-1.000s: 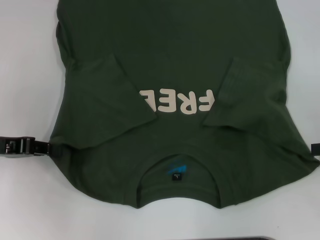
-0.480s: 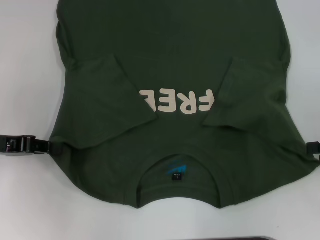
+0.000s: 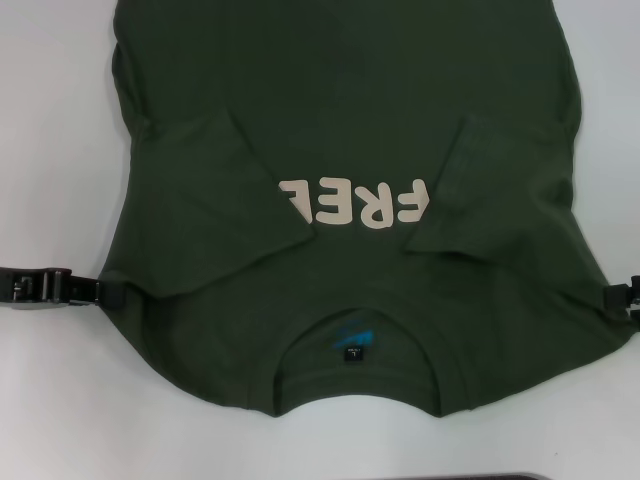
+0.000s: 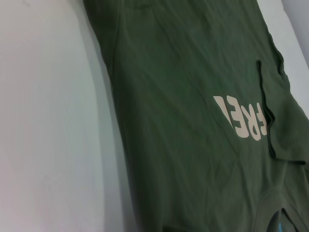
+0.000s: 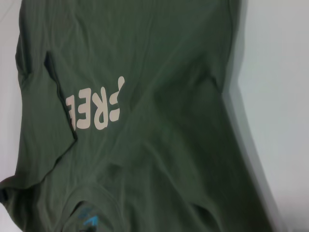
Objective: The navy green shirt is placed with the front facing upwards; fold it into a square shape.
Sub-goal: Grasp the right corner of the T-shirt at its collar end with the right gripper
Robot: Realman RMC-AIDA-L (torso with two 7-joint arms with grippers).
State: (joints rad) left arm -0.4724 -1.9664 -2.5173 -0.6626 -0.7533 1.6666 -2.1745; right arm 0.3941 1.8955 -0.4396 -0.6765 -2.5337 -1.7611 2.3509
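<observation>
- Head view: the navy green shirt (image 3: 340,130), a large dark olive cotton T-shirt, lies flat on the white table (image 3: 50,150) with its front up, the ribbed crew neck (image 3: 358,372) toward the robot and the hem running out of sight at the far edge
- Both short sleeves are folded inward over the chest; the left sleeve (image 3: 215,195) and the right sleeve (image 3: 485,185) each cover an end of the cream lettering (image 3: 355,203), which reads upside down as "FRE"
- A blue and black inner label (image 3: 352,340) shows inside the neck opening
- The left gripper (image 3: 100,293), black, reaches in low from the left edge and meets the shirt's side edge near the shoulder; its fingers are pinched on the cloth
- The right gripper (image 3: 618,300) only peeks in at the right edge, at the shirt's opposite side edge; whether its fingers are spread or pinched cannot be told
- Left wrist view: green cloth fills most of the picture, with the cream lettering (image 4: 241,118) partly tucked under a folded sleeve (image 4: 285,121), and bare white table (image 4: 48,121) beside the shirt's side edge; no fingers appear
- Right wrist view: the shirt (image 5: 159,72) again, lettering (image 5: 96,104) beside a folded sleeve (image 5: 38,111), blue label (image 5: 87,221) at the neck, white table (image 5: 280,96) along the side; no fingers appear
</observation>
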